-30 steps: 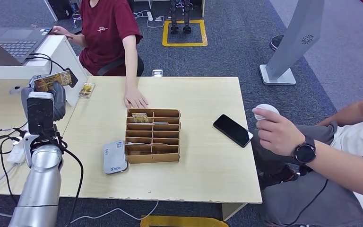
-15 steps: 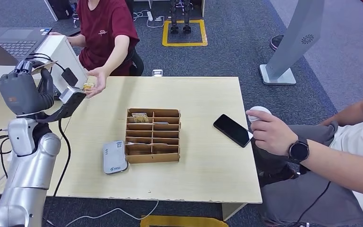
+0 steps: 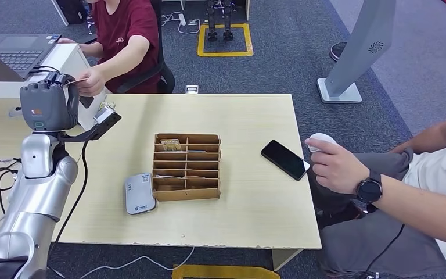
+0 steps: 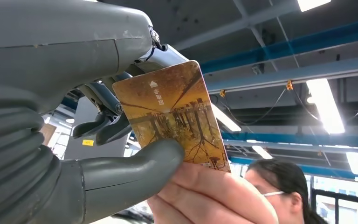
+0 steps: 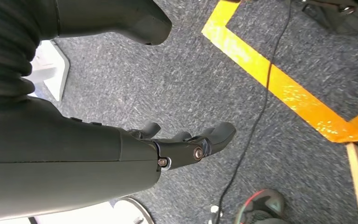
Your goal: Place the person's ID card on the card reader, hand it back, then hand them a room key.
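Your left hand (image 3: 45, 107) is raised at the far left of the worktop (image 3: 250, 192), pinching the golden card (image 4: 175, 114) between thumb and fingers (image 4: 105, 128). The seated person's hand (image 4: 209, 196) grips the card's other end, so both hold it at once. Your right hand (image 5: 177, 144) hangs over the carpet, fingers loosely apart, holding nothing. The card reader (image 3: 140, 193) lies just beside the cardboard organiser (image 3: 187, 167).

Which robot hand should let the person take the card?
The left hand. It already pinches the card, raised toward the person, whose hand grips the card's other end. The right hand hangs over the floor, holding nothing.
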